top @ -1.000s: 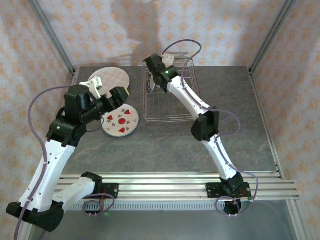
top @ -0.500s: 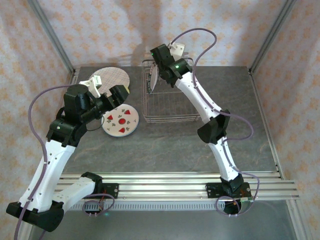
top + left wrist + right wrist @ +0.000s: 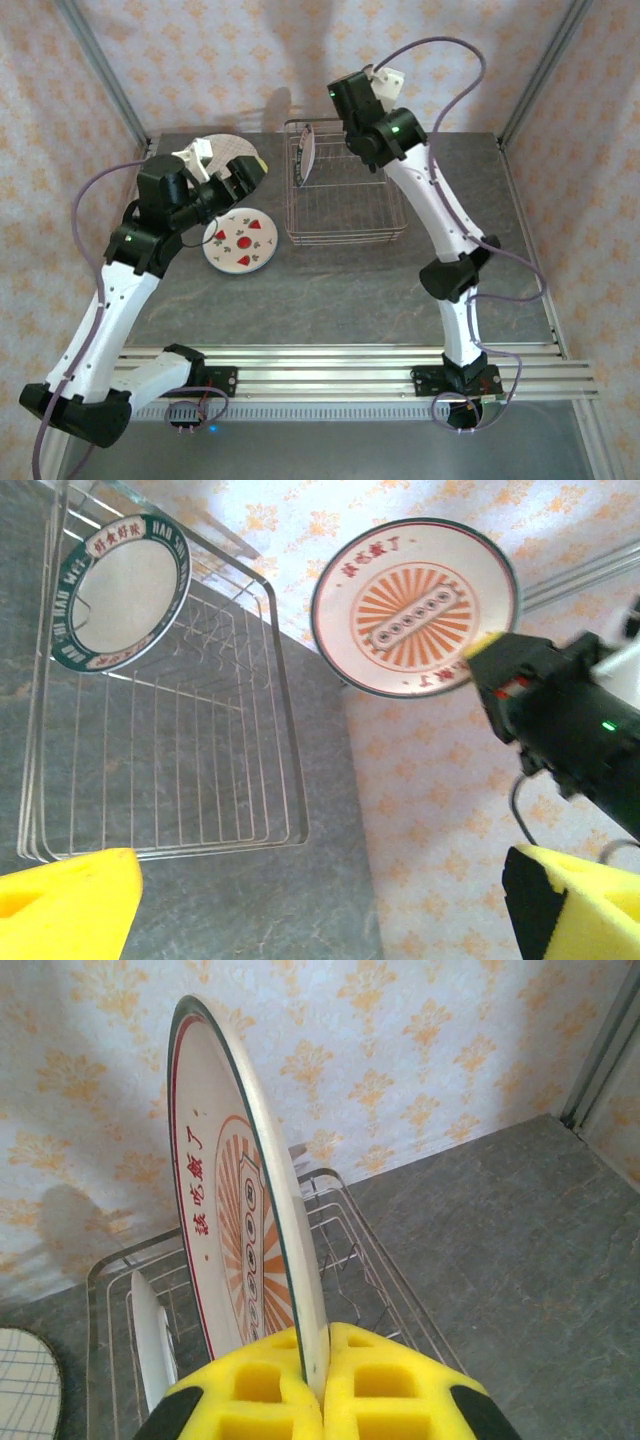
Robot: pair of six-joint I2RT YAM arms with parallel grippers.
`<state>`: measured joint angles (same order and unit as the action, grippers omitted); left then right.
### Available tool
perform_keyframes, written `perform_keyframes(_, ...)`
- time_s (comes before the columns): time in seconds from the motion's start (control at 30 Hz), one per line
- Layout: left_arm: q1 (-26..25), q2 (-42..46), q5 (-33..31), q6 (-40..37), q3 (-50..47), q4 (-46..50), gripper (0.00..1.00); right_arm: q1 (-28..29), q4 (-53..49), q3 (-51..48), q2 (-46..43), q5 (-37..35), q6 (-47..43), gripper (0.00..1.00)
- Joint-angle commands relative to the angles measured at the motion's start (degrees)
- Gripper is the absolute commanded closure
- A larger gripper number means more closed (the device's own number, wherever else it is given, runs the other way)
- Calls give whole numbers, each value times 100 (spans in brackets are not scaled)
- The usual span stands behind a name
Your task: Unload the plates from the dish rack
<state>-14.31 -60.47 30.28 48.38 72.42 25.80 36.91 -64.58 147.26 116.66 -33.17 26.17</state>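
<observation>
Yellow-padded right gripper clamps the rim of the orange-sunburst plate, upright above the dish rack by the table's far edge, a green-rimmed plate standing inside, left gripper gaping wide near the plaid plate and red-spotted plate lying toward the far-left corner.

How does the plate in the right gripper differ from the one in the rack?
The held plate has an orange sunburst centre and thin dark rim; the rack plate has a plain white centre inside a broad dark-green lettered band. The right gripper pinches the held plate's edge, above the dish rack; the rack plate stands inside it. Both are round and upright.
</observation>
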Motion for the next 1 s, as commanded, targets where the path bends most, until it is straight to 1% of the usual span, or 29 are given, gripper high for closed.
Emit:
perform_keyframes(0.0, -108, -257, 354, 327, 207, -311, 7, -78, -366, -172, -503, 14, 132, 100)
perform_keyframes(0.13, -263, -545, 387, 643, 167, -612, 7, -237, -599, -341, -823, 453, 213, 100)
perform_keyframes(0.23, -381, -845, 542, 922, 198, -810, 7, -410, -827, -404, -984, 878, 401, 100)
perform_keyframes(0.37, -576, -1328, 844, 1349, 256, -980, 7, -679, -914, -711, -1288, 1653, 621, 100)
perform_keyframes(0.47, -714, -1629, 1069, 1731, 142, -1376, 7, -908, -900, -947, -1505, 2290, 828, 100)
perform_keyframes(0.6, -969, -2008, 1110, 1900, 307, -1525, 8, -1172, -924, -1195, -1730, 3076, 997, 100)
perform_keyframes(0.7, -1139, -2294, 1133, 2057, 437, -1650, 12, -1316, -1055, -1258, -1816, 3481, 1076, 100)
perform_keyframes(0.8, -1264, -2529, 1164, 2365, 442, -2009, 16, -1448, -1100, -1454, -1939, 3874, 1151, 100)
perform_keyframes(0.97, -1346, -2789, 1142, 2803, 361, -2563, 20, -1695, -626, -2210, -2312, 4615, 1296, 100)
